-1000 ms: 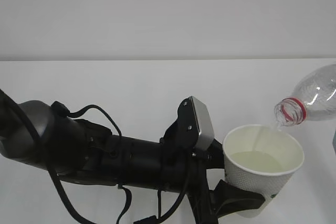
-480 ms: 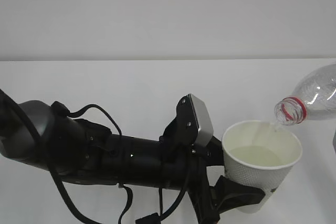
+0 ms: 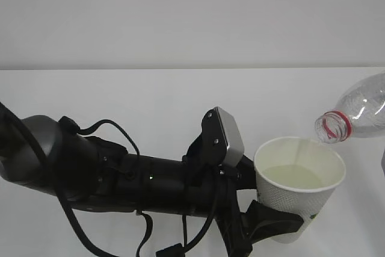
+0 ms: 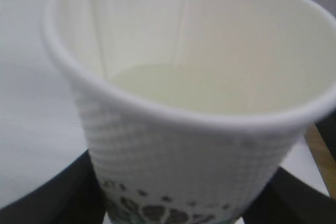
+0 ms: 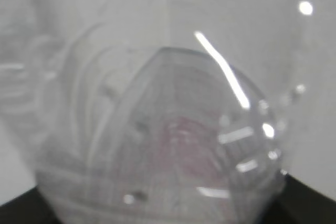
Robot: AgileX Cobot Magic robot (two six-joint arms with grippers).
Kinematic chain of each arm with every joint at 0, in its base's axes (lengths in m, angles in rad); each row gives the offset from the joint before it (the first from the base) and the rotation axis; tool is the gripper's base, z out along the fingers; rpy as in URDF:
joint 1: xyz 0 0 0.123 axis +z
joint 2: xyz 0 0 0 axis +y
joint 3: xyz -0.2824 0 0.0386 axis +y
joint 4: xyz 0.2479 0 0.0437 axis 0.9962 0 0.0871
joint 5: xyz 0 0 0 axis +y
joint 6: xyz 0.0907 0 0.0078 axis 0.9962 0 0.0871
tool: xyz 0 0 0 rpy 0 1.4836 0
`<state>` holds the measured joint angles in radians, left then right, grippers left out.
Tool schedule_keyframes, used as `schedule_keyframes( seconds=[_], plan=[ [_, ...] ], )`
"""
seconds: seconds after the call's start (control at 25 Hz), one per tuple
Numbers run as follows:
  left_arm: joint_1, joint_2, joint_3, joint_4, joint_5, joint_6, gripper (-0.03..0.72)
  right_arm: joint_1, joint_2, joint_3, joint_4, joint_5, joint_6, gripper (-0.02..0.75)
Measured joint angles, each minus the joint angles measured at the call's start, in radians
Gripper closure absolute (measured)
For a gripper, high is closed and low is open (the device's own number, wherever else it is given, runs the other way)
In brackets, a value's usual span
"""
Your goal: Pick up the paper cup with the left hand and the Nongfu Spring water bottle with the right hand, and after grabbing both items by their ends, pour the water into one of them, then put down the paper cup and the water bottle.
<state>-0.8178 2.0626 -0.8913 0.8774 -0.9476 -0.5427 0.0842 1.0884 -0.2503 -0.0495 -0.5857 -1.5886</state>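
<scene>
Left hand (image 3: 274, 224) clamped around the lower wall of the paper cup (image 3: 299, 188), 2 black fingers (image 4: 47, 192) hugging either side of the dimpled base just above the dark logo. Cup upright, raised off the white table (image 3: 150, 97), partly filled with water (image 3: 293, 176). Just above and to the right of that hand, Nongfu Spring water bottle (image 3: 355, 112) tilted mouth-down, red neck ring over the cup's far rim. Right hand (image 5: 157, 211) grasping the bottle's base end, dark finger edges at both lower corners of its wrist view.
</scene>
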Motion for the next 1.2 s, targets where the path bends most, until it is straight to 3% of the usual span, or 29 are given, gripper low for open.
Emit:
schedule_keyframes(
  seconds=[1.2],
  plan=[
    [0.0, 0.0, 0.0, 0.0, 0.0, 0.0, 0.188, 0.0, 0.0, -0.002, 0.0, -0.007, -0.015, 0.253]
  ],
)
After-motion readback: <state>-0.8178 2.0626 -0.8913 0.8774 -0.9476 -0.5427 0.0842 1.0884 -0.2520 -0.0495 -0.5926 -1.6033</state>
